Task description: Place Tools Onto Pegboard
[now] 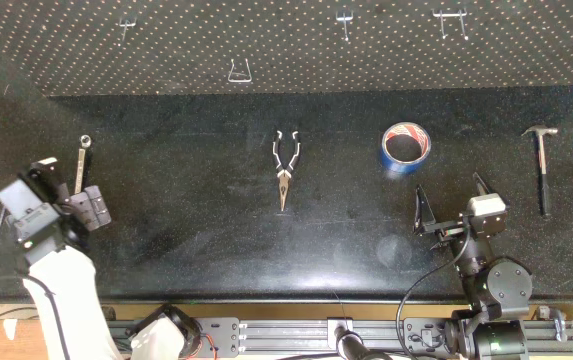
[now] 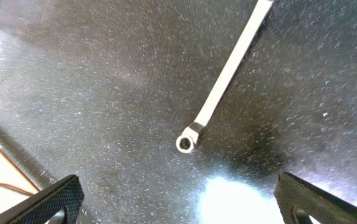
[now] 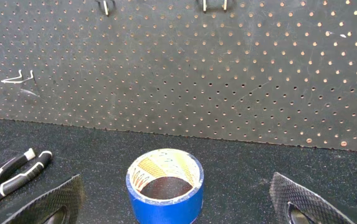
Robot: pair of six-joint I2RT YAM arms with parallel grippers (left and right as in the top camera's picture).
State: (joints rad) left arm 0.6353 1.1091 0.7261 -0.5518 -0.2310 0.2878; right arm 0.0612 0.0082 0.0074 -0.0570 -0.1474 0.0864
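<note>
Left gripper (image 2: 178, 202) seemingly just above the wrench (image 2: 225, 78), right gripper (image 1: 451, 190) facing the tape (image 3: 164, 186) (both jaws wide apart)

Blue tape roll (image 3: 166, 209), silver wrench (image 2: 225, 78), black-and-white-handled pliers (image 1: 284, 178), black pegboard (image 3: 228, 74) dotted with holes, black table (image 1: 216, 200)
</note>
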